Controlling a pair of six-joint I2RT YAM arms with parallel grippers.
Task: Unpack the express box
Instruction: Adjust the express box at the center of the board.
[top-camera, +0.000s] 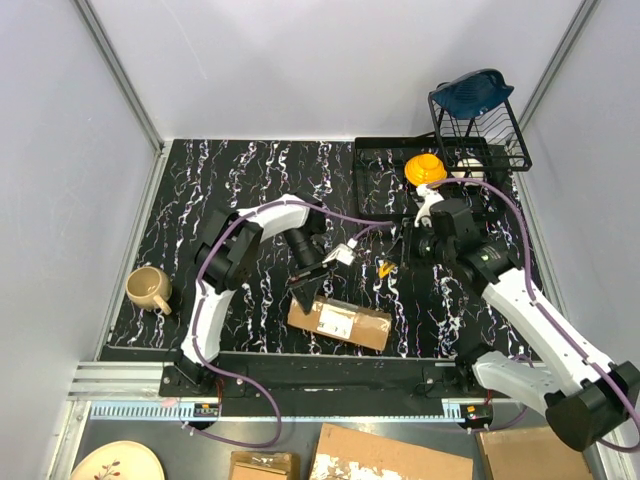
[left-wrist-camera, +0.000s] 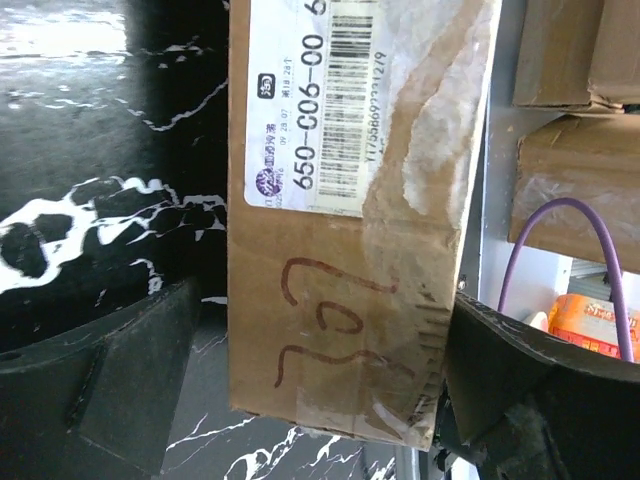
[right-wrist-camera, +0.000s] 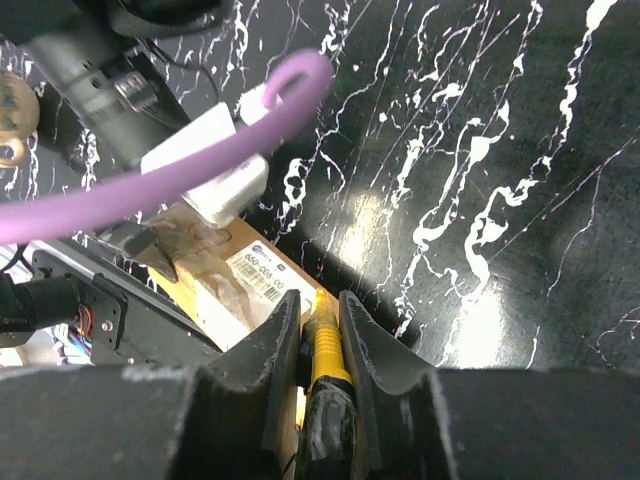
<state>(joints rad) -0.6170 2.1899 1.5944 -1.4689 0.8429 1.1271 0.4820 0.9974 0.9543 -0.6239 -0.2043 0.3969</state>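
Near the front edge of the black marbled table, centre: the express box, a small oblong brown carton, lying flat and slightly askew.

- Surface, left wrist view: the express box carries a white shipping label with barcode and printed numbers, wrinkled clear tape over the cardboard, and handwritten reddish-brown marks below the label. The overhead view shows only a pale patch on top.
- Left gripper: at the box's left end. In the left wrist view the left gripper has its jaws spread, one finger on each side of the carton. The right-hand finger meets the box edge; a gap shows beside the other.
- Right gripper: above the table behind the box, apart from it. In the right wrist view the right gripper is clamped on a yellow-and-black utility knife, with the labelled box beyond the tip.
- Overhead view: tan mug at the left edge, wire rack at the far right corner, torn cardboard pieces below the table.
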